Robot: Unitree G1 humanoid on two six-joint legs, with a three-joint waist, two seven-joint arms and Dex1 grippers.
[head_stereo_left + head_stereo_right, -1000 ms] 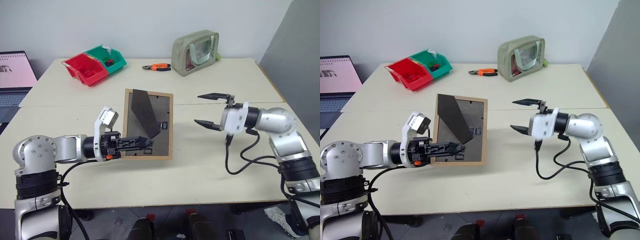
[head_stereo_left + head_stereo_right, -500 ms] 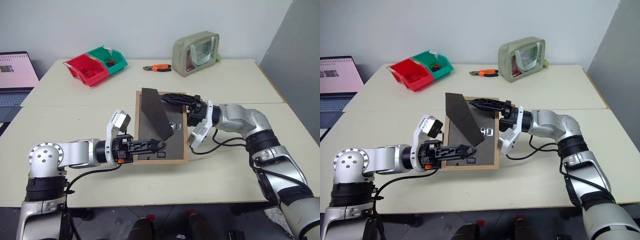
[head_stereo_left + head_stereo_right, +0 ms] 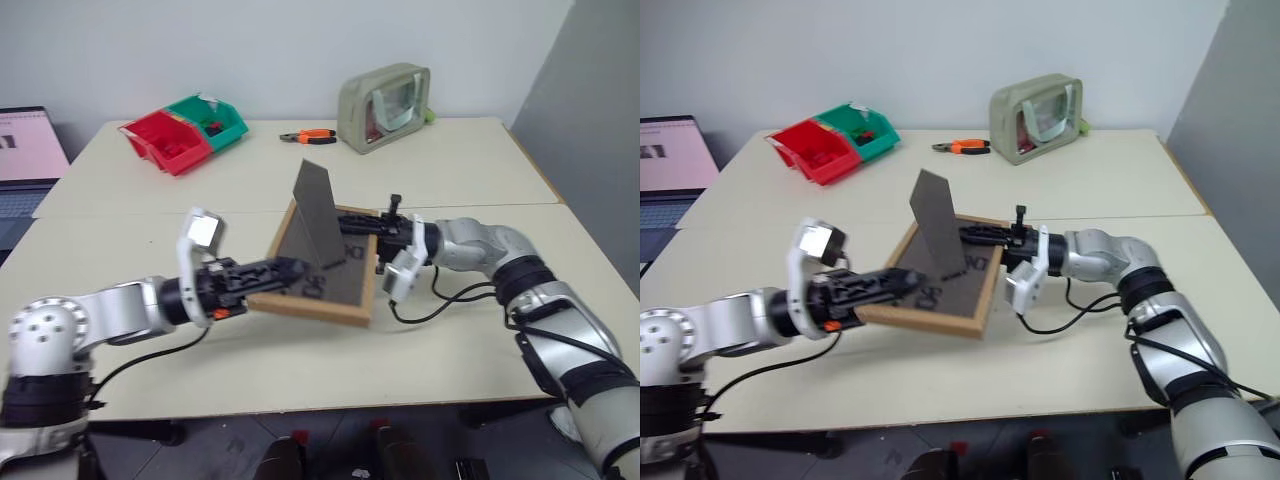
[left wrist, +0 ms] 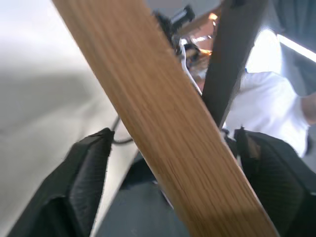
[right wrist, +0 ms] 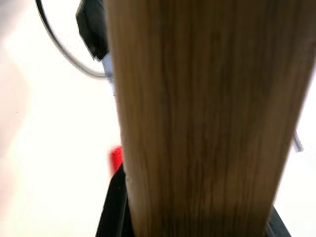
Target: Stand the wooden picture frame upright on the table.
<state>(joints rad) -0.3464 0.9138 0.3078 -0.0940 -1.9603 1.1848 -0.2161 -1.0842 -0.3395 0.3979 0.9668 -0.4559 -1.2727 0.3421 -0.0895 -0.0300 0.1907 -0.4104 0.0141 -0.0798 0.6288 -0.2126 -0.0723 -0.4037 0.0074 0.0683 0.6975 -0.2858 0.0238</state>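
Note:
The wooden picture frame (image 3: 335, 280) hangs tilted above the table (image 3: 480, 160), dark back up, with its fold-out stand (image 3: 318, 212) sticking up. My right gripper (image 3: 352, 225) reaches in from the right and is shut on the frame's right edge; in the right wrist view the wood (image 5: 197, 113) fills the space between the black fingers (image 5: 113, 207). My left gripper (image 3: 288, 267) sits at the frame's left edge. Its fingers (image 4: 84, 187) stand wide apart on either side of the wooden rim (image 4: 163, 123), open.
Red and green bins (image 3: 185, 135) stand at the back left, orange-handled pliers (image 3: 310, 136) and an olive-green pouch (image 3: 385, 92) at the back. A laptop (image 3: 25, 150) sits at the far left. A black cable (image 3: 440, 298) loops on the table under the right arm.
The right gripper has closed on the frame's right edge. The left gripper has let go and spread its fingers. The frame has tipped flatter and turned, and the camera has shifted.

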